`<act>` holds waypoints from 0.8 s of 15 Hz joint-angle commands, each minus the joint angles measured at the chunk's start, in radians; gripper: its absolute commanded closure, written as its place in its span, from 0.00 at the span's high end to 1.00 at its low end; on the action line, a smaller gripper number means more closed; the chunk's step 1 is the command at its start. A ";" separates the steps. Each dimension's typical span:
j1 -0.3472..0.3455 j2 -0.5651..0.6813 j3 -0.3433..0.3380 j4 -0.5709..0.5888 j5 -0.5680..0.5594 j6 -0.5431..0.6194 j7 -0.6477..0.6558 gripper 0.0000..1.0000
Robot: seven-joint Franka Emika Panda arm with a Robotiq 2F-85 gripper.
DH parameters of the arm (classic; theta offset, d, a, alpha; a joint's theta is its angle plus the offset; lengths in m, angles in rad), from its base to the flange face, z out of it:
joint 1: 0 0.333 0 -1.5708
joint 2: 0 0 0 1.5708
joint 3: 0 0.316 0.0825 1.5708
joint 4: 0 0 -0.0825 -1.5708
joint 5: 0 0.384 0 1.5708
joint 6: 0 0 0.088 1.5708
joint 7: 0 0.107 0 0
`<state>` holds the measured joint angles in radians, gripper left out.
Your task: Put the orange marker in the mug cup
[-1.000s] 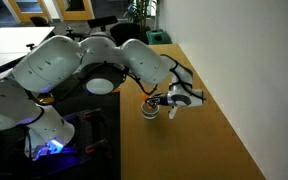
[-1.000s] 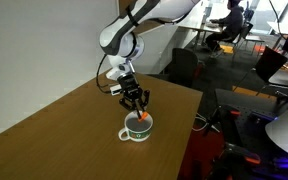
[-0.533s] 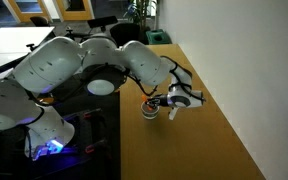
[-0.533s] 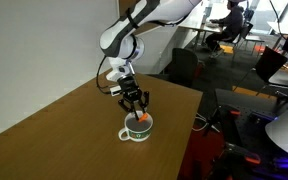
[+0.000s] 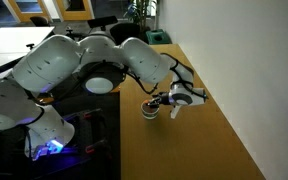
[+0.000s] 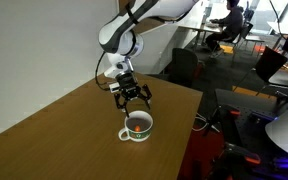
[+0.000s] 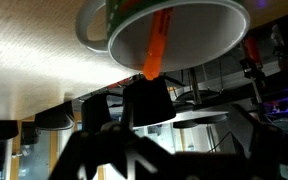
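The short, stubby bright orange marker leans inside the small round white mug cup, one end against its dark inner wall. The black two-fingered gripper hangs just above the cup on the wooden table, fingers apparently spread, holding nothing

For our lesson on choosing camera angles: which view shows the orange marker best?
The wrist view. There the orange marker is a narrow strip in the frame's upper part, lying slanted inside the mug cup with most of its length visible. In both exterior views the cup is small and far off, and the marker is at most an orange speck inside it.
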<state>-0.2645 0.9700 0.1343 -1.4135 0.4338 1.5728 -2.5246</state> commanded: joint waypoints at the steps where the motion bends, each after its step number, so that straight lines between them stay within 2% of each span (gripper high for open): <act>1: 0.007 -0.087 -0.011 -0.063 0.002 0.034 0.027 1.00; 7: 0.004 -0.192 -0.012 -0.137 0.008 0.043 0.002 1.00; 12: 0.007 -0.308 -0.017 -0.260 0.013 0.045 -0.012 1.00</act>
<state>-0.2657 0.7768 0.1326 -1.5383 0.4340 1.5744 -2.5205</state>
